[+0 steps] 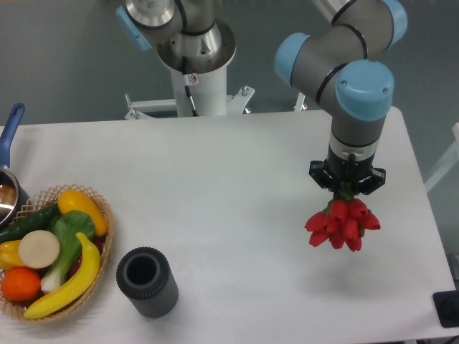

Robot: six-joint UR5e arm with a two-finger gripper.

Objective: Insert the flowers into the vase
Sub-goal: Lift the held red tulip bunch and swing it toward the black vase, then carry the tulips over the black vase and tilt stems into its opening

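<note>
The flowers (343, 224), a tight bunch of red closed tulip heads on short green stems, hang above the right side of the table. My gripper (347, 188) is directly above them, shut on the green stems, with the heads pointing toward the camera and down. The vase (147, 281), a short dark ribbed cylinder with a thick rim and round hole, stands upright near the table's front edge at the lower left, far from the gripper. A faint shadow of the bunch lies on the table below it.
A woven basket (100, 252) of vegetables and fruit sits just left of the vase. A pot with a blue handle (12, 127) pokes in at the left edge. The arm's base (195, 54) stands behind the table's far edge. A dark object (448, 308) sits at the lower right corner.
</note>
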